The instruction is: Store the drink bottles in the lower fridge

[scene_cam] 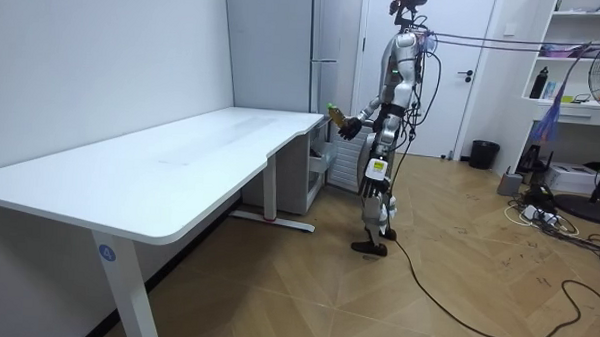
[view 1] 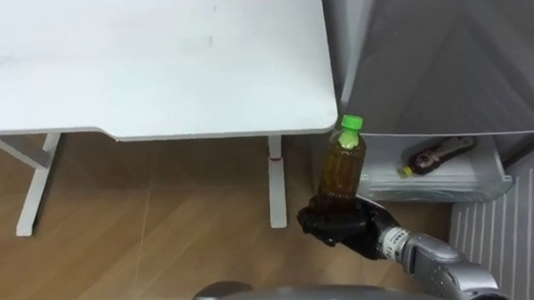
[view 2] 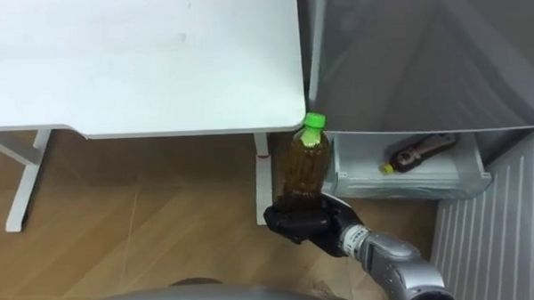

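Observation:
My right hand [view 1: 341, 226] is shut on a bottle of brown tea with a green cap [view 1: 341, 165], gripping it low down and holding it upright. The bottle stands just in front of the table's right corner and left of the fridge [view 1: 442, 55]. The fridge's lower drawer [view 1: 469, 186] is pulled out, and another bottle [view 1: 436, 155] lies on its side in it. In the room view I stand facing the fridge [scene_cam: 328, 79], the held bottle [scene_cam: 334, 112] is at waist height and my left hand [scene_cam: 373, 171] hangs by my hip.
A white desk [view 1: 157, 65] fills the upper left, its white legs [view 1: 275, 181] standing on the wooden floor. A ribbed white panel [view 1: 506, 240] stands at the lower right beside the drawer. Open floor lies under and before the desk.

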`<state>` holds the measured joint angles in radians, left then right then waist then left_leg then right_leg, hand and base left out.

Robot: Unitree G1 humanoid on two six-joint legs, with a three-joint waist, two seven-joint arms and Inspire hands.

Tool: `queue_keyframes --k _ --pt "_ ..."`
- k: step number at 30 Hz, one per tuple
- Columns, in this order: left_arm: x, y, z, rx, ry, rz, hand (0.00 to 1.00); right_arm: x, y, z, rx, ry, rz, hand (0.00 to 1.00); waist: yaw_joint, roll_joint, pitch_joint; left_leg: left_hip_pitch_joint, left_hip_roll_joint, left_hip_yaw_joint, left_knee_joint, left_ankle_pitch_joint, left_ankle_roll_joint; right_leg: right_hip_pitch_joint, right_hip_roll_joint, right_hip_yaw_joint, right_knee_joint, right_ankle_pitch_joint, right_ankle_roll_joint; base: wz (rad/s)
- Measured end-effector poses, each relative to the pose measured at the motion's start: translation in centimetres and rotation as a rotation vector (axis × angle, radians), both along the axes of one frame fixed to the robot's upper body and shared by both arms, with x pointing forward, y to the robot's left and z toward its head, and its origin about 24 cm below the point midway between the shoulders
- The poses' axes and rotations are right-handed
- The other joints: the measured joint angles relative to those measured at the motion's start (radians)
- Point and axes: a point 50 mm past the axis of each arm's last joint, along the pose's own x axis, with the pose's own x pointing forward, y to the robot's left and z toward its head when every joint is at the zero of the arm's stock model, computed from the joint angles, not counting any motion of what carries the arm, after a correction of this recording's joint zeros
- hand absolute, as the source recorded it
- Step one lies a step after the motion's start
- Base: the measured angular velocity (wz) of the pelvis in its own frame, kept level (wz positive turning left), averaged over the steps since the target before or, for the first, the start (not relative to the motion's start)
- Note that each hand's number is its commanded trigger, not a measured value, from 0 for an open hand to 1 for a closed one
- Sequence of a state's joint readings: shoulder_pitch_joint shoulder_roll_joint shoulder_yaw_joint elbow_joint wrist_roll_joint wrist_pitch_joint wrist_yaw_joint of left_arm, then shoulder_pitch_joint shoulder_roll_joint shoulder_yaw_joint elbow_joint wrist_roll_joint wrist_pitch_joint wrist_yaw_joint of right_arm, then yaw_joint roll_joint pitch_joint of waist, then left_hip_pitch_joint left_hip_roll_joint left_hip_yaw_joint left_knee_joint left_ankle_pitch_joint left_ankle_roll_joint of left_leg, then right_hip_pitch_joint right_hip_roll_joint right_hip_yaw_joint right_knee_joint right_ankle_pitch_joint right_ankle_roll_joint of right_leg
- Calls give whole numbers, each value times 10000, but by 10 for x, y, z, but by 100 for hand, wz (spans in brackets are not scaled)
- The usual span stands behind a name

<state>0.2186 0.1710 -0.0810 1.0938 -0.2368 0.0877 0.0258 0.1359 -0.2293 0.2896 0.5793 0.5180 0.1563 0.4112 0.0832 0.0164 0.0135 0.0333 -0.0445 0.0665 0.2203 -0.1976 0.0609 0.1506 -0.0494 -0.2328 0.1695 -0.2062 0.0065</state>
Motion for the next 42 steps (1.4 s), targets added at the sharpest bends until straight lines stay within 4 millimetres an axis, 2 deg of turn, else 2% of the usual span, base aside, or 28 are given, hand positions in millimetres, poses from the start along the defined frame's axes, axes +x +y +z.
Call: queue_keyframes --k 4,8,14,19,24,31,42 --pt "3 0 0 66 -42 -177 0 1 -2 0 84 108 -860 100 -25 -21 -30 -51 -4 14 -13 6 1 -78 1 -13 10 2 0 0" --pt "4 1 1 240 -93 -152 0 2 -3 -1 100 206 -1421 100 -71 -155 -104 -1 -5 45 -55 8 1 -70 -2 -18 1 2 1 0" --pt "4 2 1 416 -62 -129 0 -1 -2 -5 220 580 -2218 100 -92 -222 -72 158 -7 121 -149 -4 16 63 -9 8 -22 15 23 0" --pt "3 0 0 512 16 -279 0 -5 -2 -10 881 1226 -3709 100 -128 -157 -38 168 -13 114 -156 -6 24 60 -8 76 -21 25 41 -3" --pt "-7 0 0 505 302 -440 0 -6 -4 -12 1680 1818 -5317 100 -280 -94 -25 168 -11 129 -157 -6 24 62 -5 72 -19 25 41 0" --pt "-10 0 0 509 610 -1201 0 -4 -6 -11 2292 1940 -6293 100 -288 -26 -27 172 -11 112 -149 -6 23 68 -2 71 -21 25 41 0" --pt "-32 -14 -3 -139 1710 -2255 0 0 -17 -8 3592 2134 -8578 100 -306 136 -27 150 -1 97 24 -16 34 101 -11 77 20 25 41 0"
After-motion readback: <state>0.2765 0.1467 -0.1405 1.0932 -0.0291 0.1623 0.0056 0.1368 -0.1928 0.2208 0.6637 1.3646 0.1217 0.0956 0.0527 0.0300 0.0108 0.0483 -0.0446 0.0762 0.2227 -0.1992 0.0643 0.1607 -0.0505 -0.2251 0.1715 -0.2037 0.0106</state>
